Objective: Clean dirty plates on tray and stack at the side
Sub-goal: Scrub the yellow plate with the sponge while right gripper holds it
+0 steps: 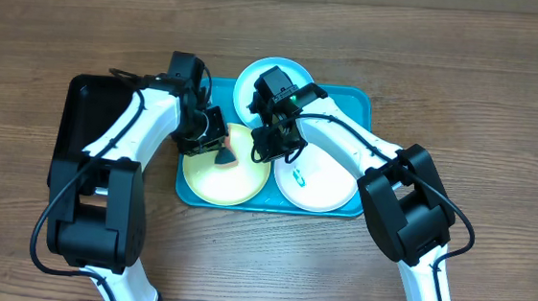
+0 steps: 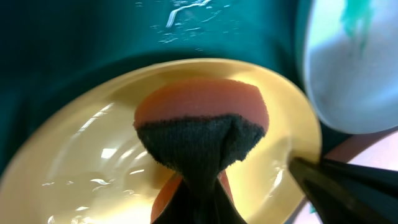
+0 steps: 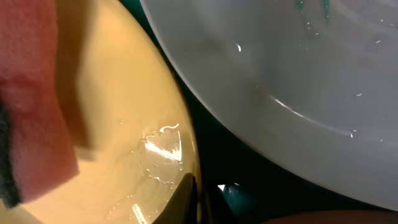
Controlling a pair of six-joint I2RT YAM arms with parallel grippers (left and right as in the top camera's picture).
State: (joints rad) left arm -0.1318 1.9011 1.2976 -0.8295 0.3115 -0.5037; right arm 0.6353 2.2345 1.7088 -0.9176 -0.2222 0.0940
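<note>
- Overhead: the turquoise tray (image 1: 359, 105) lies mid-bench (image 1: 486, 81) with all three plates in it. The light blue plate (image 1: 255, 80) is at the far edge, the yellow plate (image 1: 211, 182) near left and the white plate (image 1: 319, 185) near right. A black tray (image 1: 84, 122) lies just left of the turquoise one.
- Overhead: the left pincer (image 1: 219, 149) hangs over the yellow plate, closed on an orange sponge (image 1: 225, 157). The right pincer (image 1: 272, 151) sits low at that plate's right rim, between the yellow and white plates.
- Left wrist: the sponge fills the middle, its dark scouring side squeezed narrow in the grip and its orange face down on the wet, glossy yellow plate. The light blue plate, upper right, bears a teal smudge (image 2: 354, 18). A black finger (image 2: 348, 186) reaches the yellow rim at lower right.
- Right wrist: the yellow rim runs down to the bottom edge, and a dark sliver lies against it there. I cannot tell whether the right pincer is clamped on it. The light blue plate overhangs at upper right and the sponge sits at far left.
</note>
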